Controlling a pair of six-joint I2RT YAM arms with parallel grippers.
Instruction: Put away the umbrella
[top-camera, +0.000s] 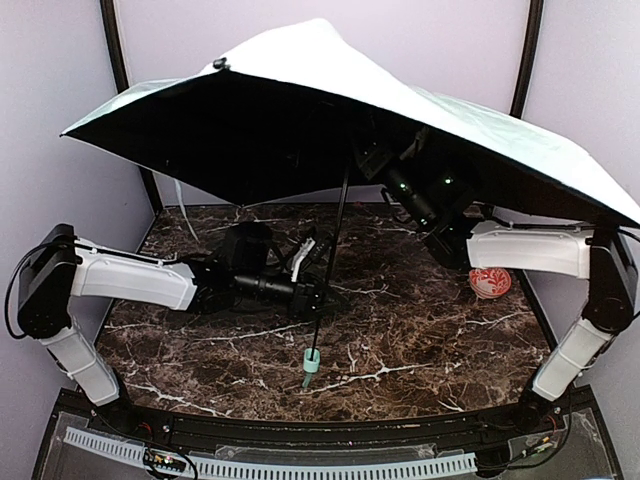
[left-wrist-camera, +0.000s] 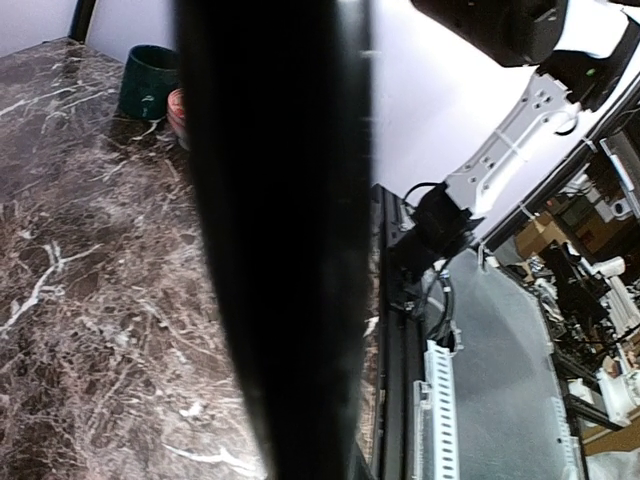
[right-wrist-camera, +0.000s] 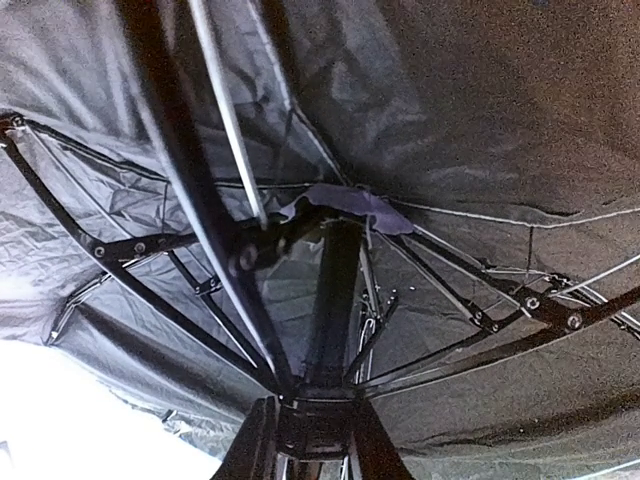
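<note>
**Top external view: umbrella fully open**

The umbrella (top-camera: 330, 80) is seen spread above the bench (top-camera: 430, 330), with its mint handle (top-camera: 311, 365) lowest, just over the marble. The shaft (top-camera: 335, 235) is met by the left pincer (top-camera: 318, 293), but its grip cannot be told. In the right wrist view, the right pincer (right-wrist-camera: 310, 428) is closed around the hub (right-wrist-camera: 314, 398).

— Where's the top camera?
— High over the near edge of the desk (top-camera: 420, 340), looking down and forward, well back from the umbrella (top-camera: 330, 90).
— And the wrists?
— Left sits tight against the umbrella's shaft (left-wrist-camera: 280, 250), facing across the desk toward the right arm (left-wrist-camera: 515, 140). Right looks up from just beneath the umbrella's ribs (right-wrist-camera: 135, 247). All share the umbrella.
</note>
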